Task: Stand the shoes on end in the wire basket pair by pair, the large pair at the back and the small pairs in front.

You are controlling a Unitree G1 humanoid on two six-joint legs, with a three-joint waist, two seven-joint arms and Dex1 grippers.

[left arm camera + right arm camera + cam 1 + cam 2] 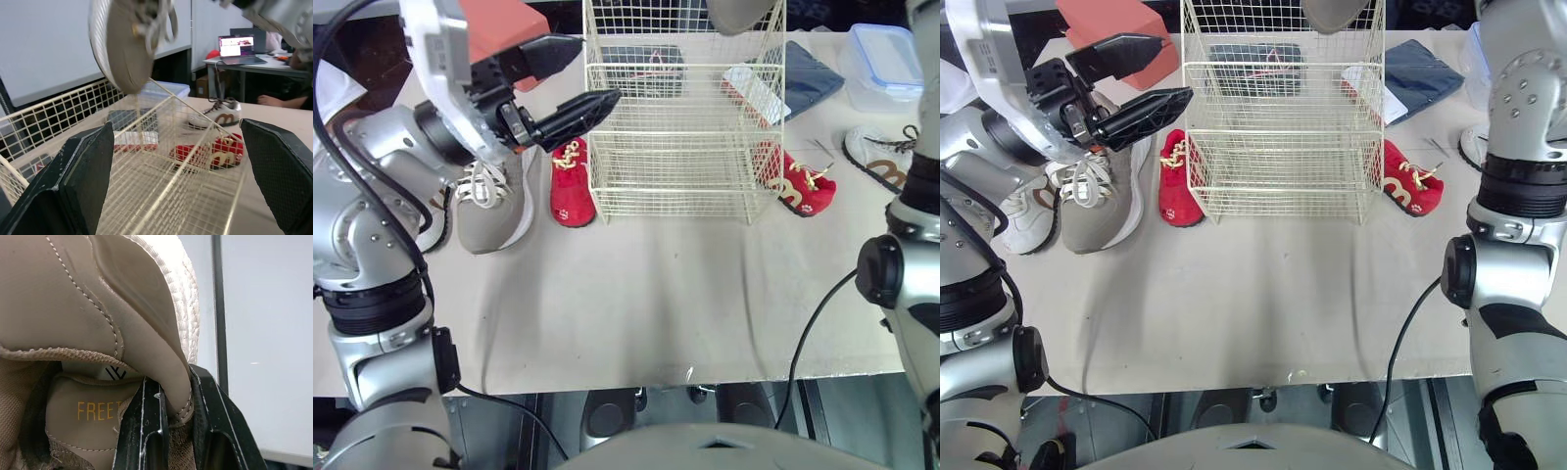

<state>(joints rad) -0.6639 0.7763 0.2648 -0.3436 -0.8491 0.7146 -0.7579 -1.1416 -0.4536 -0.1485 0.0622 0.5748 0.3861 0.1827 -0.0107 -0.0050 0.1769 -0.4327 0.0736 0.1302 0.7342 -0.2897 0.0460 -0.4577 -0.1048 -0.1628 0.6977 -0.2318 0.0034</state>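
step: large pair, first shoe | right gripper (172, 382) clamps large beige shoe (124, 49) by heel, above basket (671, 181) | left gripper (595, 70) wide, empty, beside basket | next: lower shoe upright at back

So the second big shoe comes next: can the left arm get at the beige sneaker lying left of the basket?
Probably yes: the left gripper hangs with open jaws near the beige sneaker, which lies uncovered beside the wire basket.

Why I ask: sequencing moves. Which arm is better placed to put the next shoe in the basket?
Right: the right end effector is shut on the beige shoe above the wire basket; the left end effector is open, empty.
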